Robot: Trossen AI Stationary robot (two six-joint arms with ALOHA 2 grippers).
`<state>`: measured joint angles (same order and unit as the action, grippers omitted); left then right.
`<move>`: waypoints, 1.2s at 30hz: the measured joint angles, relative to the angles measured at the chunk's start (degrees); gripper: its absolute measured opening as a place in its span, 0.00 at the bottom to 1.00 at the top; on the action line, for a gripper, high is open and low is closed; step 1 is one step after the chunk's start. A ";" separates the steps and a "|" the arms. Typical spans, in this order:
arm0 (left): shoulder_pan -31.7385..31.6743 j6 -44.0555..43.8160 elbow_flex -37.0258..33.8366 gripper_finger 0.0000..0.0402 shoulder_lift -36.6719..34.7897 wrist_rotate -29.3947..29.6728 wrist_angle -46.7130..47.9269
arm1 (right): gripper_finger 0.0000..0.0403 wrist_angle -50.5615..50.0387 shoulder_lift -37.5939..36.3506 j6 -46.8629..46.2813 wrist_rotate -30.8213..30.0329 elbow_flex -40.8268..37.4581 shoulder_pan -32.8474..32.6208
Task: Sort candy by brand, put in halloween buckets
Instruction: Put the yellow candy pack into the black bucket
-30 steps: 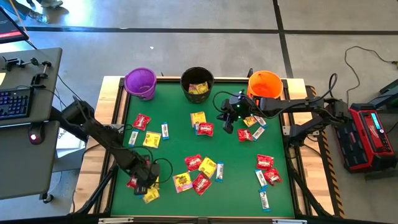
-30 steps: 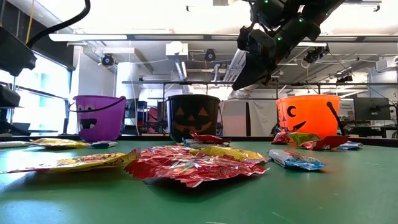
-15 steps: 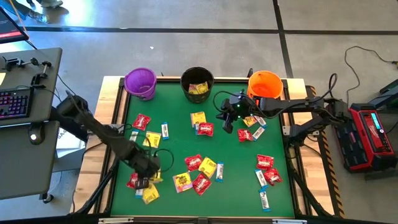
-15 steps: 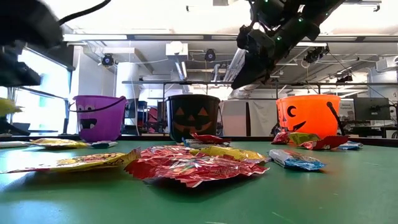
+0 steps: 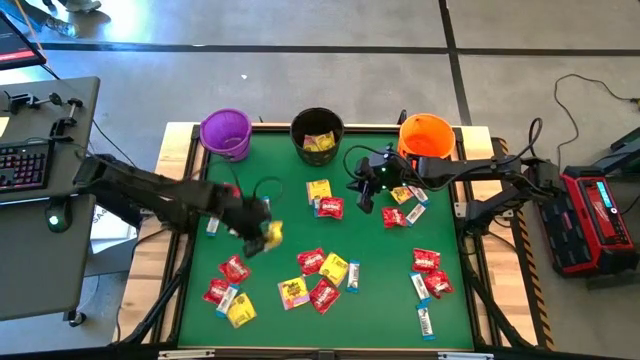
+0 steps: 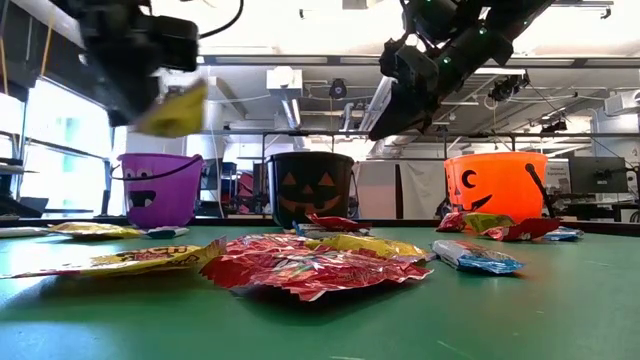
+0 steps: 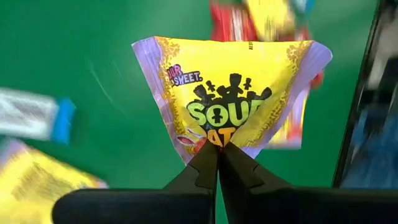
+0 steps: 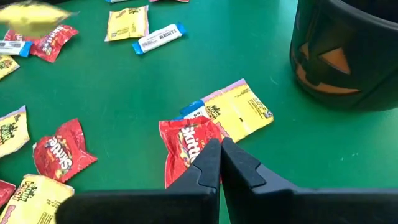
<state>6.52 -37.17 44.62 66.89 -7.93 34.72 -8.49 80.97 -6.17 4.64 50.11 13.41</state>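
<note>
My left gripper (image 5: 258,232) hangs above the green mat left of its middle, shut on a yellow candy packet (image 7: 230,93) that also shows in the high view (image 5: 272,233). My right gripper (image 8: 219,148) is shut with nothing in it. It hovers above a red packet (image 8: 185,146) and a yellow packet (image 8: 239,112), near the black bucket (image 5: 317,130). The purple bucket (image 5: 226,132), the black bucket and the orange bucket (image 5: 426,135) stand upright along the far edge. Yellow packets lie inside the black bucket. My left gripper pinches the yellow packet between its two fingers at the middle of one edge (image 7: 219,133), where the wrapper gathers into a point and fans out beyond. The fingers slant downward. The packet (image 6: 172,110) hangs tilted below them, lifted clear of the mat.
Red, yellow and white-and-blue candy (image 5: 322,272) lies scattered over the mat, thickest at its middle and near its right side (image 5: 428,275). More lies by the near left corner (image 5: 228,298). A wooden frame (image 5: 178,200) rims the mat.
My left gripper has risen from the candy at the near left corner. It has swung toward the far edge and the mat's middle, rolling as it went. The yellow packet has come up with it and now hangs clear of the mat.
</note>
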 joint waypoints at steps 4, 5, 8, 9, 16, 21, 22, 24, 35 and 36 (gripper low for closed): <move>-6.49 1.80 0.00 0.00 -1.37 -0.34 -5.09 | 0.00 0.00 0.00 -0.35 0.00 0.00 0.00; -7.98 1.99 0.09 0.00 -1.40 -0.74 -6.29 | 0.00 0.00 0.00 -0.40 -0.02 0.00 0.00; -11.49 4.41 2.20 0.00 -0.94 -0.82 -6.53 | 0.00 0.00 0.00 -0.40 -0.01 0.00 0.00; -12.56 5.84 3.07 0.00 -0.63 -0.78 -6.98 | 0.00 0.03 0.00 -0.41 0.00 0.00 0.00; -20.15 10.59 9.56 0.00 2.95 -0.23 -9.51 | 0.00 0.20 0.00 -0.37 0.00 0.00 0.00; -23.79 13.64 12.97 0.00 6.49 -0.15 -9.52 | 0.00 0.20 0.00 -0.40 -0.01 0.00 0.00; -24.34 13.93 13.54 0.00 7.25 -0.11 -9.79 | 0.00 0.20 0.00 -0.40 -0.01 0.00 0.00; -25.32 13.93 14.46 0.00 8.73 -0.10 -10.66 | 0.00 0.20 0.00 -0.40 -0.02 0.00 0.00; -30.29 16.16 20.33 0.00 15.47 0.05 -12.68 | 0.00 0.20 0.00 -0.42 -0.81 0.00 0.00; -30.64 16.46 20.87 0.00 15.91 0.09 -12.85 | 0.00 0.20 0.00 -0.42 -0.83 0.00 0.00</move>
<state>-24.11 -20.71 65.49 82.80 -7.84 21.87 -8.29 80.97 -6.59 3.82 50.11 13.41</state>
